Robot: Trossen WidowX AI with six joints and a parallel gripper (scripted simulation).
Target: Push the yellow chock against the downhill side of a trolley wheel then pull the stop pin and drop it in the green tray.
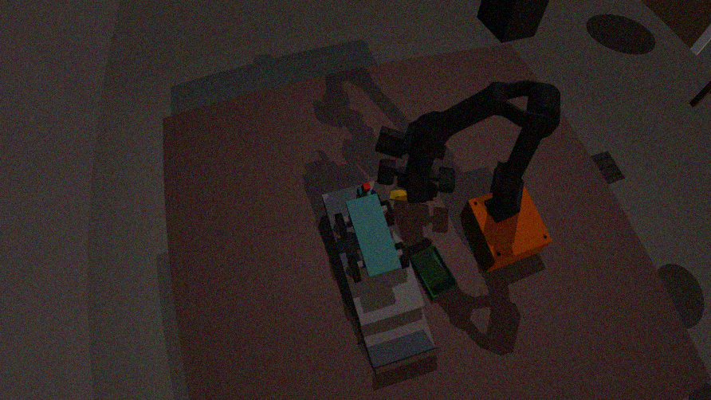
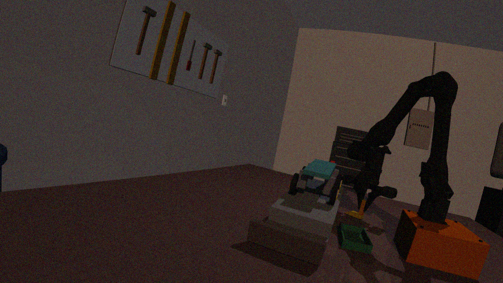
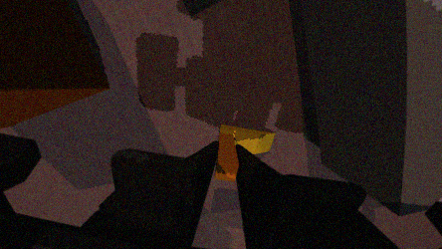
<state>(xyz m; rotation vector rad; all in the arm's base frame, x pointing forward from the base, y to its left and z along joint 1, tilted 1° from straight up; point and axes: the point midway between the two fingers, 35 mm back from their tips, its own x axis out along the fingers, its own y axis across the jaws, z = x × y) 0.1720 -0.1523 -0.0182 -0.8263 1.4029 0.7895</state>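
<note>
Trolley [image 1: 374, 234] [image 2: 319, 168] on ramp [image 1: 393, 311] [image 2: 299, 216], tray [image 1: 433, 271] [image 2: 354, 238] & chock [image 1: 398, 194] [image 2: 356, 214] [image 3: 255, 140] R of ramp in top view
</note>
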